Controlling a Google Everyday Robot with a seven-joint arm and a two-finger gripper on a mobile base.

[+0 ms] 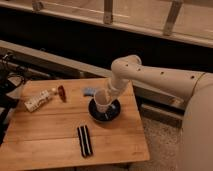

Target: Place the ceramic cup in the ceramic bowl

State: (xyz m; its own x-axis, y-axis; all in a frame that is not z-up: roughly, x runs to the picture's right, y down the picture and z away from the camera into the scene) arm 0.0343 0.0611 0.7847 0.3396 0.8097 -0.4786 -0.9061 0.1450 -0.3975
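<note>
The ceramic cup (101, 101) is plain white, at the cream-white gripper (106, 96), over the glossy black ceramic bowl (112, 113). The tabletop (50, 130) is honey-brown wood grain. At 6 o'clock lies a black-and-white striped block (84, 140); at 9 o'clock a white bottle (40, 100), a dark red thing (62, 92), and a pale blue thing (89, 91).

Gripper (106, 93) with ceramic cup (101, 101) over ceramic bowl (113, 114)

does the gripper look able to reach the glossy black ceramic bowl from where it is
Probably yes: the gripper hangs right over the shallow glossy black ceramic bowl, with only the small white ceramic cup between them.
</note>
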